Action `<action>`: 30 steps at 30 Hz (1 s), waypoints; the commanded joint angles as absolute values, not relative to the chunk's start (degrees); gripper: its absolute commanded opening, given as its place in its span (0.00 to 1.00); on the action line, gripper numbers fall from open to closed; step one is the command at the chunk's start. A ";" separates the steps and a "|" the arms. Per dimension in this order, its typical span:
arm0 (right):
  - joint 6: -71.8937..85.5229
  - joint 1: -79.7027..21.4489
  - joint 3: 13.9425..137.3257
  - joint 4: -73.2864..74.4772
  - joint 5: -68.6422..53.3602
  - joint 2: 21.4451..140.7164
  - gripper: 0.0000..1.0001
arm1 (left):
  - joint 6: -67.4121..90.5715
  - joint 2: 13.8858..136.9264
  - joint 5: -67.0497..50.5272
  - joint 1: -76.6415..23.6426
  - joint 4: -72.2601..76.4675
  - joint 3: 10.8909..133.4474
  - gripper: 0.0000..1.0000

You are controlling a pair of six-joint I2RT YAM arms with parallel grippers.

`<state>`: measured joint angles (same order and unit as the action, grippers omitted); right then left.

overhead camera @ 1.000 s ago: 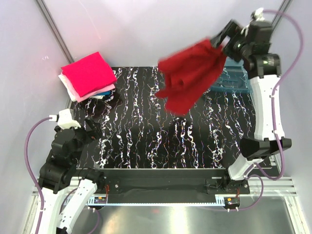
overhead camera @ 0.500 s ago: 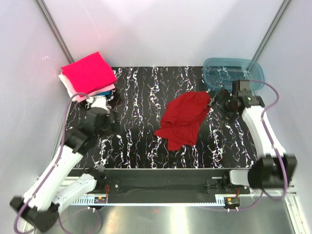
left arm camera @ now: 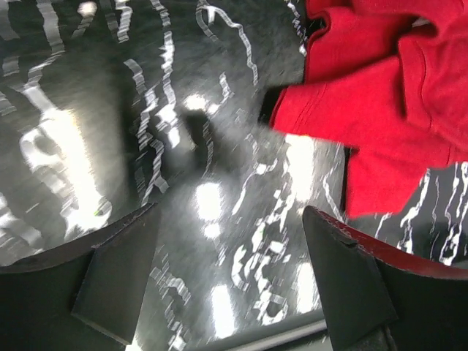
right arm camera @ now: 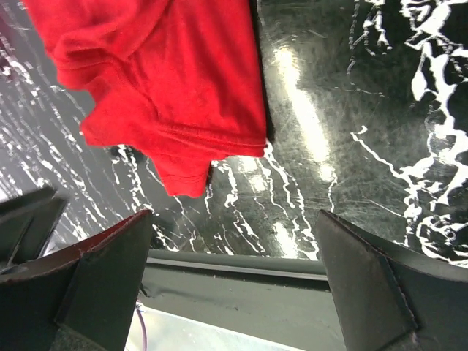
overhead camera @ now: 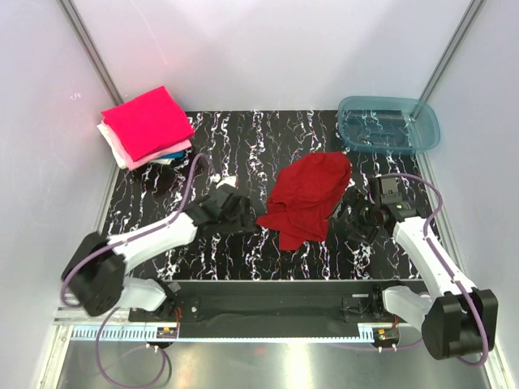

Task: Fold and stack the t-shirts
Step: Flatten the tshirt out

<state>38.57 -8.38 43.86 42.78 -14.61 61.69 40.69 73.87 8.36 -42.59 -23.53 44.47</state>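
Observation:
A dark red t-shirt [overhead camera: 308, 196] lies crumpled on the black marbled table [overhead camera: 243, 146], a little right of the middle. It also shows in the left wrist view [left arm camera: 380, 95] and the right wrist view [right arm camera: 168, 73]. A stack of folded shirts, magenta-pink on top [overhead camera: 146, 121] with pale pink, white and blue edges below, sits at the back left corner. My left gripper [overhead camera: 237, 215] is open and empty just left of the red shirt's lower edge. My right gripper [overhead camera: 362, 219] is open and empty just right of the shirt.
A teal see-through plastic tub [overhead camera: 389, 123] stands at the back right corner. White walls close in the back and both sides. A dark rail [right arm camera: 241, 270] runs along the table's near edge.
The red shirt, held high a second ago, now lies on the table. My left gripper has swung right to the shirt's left edge. My right gripper has let go and drawn back toward the near side.

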 commanded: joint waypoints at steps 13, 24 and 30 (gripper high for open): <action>39.90 -9.75 38.15 34.54 -19.16 57.48 1.00 | 47.81 93.60 5.18 -42.80 -0.88 47.81 0.80; 39.29 -9.93 38.32 35.68 -18.37 56.95 1.00 | 48.16 99.32 1.24 -42.71 2.63 49.75 0.19; 37.62 -9.84 41.91 39.27 -15.83 57.13 1.00 | 49.65 89.85 -2.11 -42.71 0.37 48.95 0.00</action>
